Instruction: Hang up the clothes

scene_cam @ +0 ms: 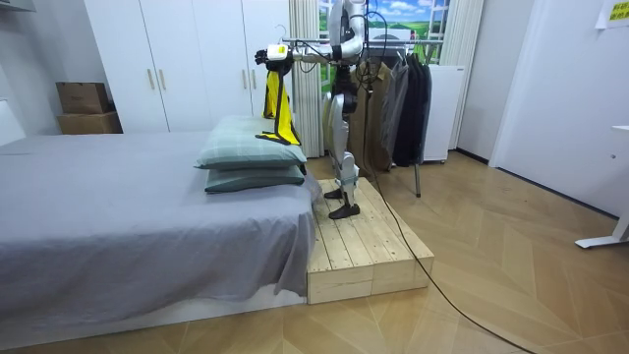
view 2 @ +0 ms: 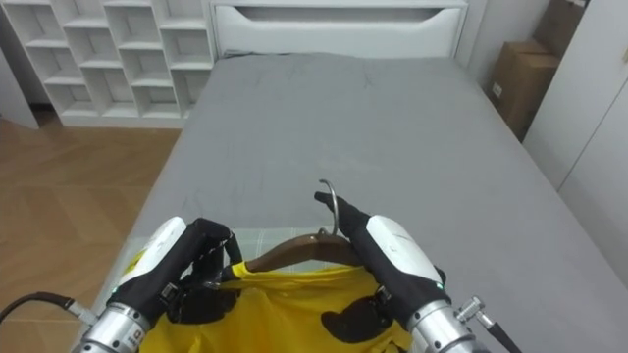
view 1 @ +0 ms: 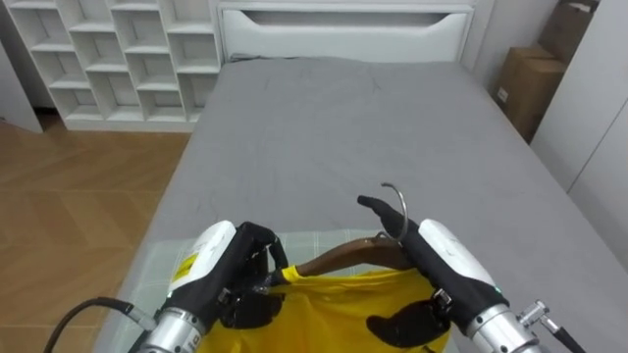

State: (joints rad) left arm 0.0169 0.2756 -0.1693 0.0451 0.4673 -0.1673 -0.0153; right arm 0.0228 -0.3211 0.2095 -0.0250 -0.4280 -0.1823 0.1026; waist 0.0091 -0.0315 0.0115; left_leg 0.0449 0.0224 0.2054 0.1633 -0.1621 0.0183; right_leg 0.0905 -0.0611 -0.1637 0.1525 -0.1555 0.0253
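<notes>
Robot stands on wooden platform (scene_cam: 364, 251) beside bed (view 1: 363, 127), facing across it. Clothes rack (scene_cam: 393, 98) with dark clothes is behind it. Both arms are raised and stretched forward over pillows (scene_cam: 254, 155).

Task item: yellow garment (view 1: 334, 309) on brown wooden hanger (view 1: 343, 257) with metal hook (view 1: 397, 206). Held in air between both hands, above pillows, clear of rack. In room view garment (scene_cam: 278, 103) hangs straight down from hands; dark trim along one edge; lower end near top pillow, contact cannot be judged.

Left hand (view 1: 231, 270): fingers curled tight round left end of hanger, where yellow cloth meets wood. Closed grip.

Right hand (view 1: 446, 260): on right side of hanger near neck. Thumb lies in front on yellow cloth, fingers pass behind wood, one finger reaching up just beside hook. Hanger lies between thumb and fingers, hand open.

Hook upright, pointing away from robot, toward headboard (view 1: 343, 29).

Surroundings: grey cover on bed, slightly creased. White shelves (view 1: 118, 59) at far left, cardboard box (view 1: 530, 83) at far right. White wardrobes (scene_cam: 187, 59) along wall in room view
</notes>
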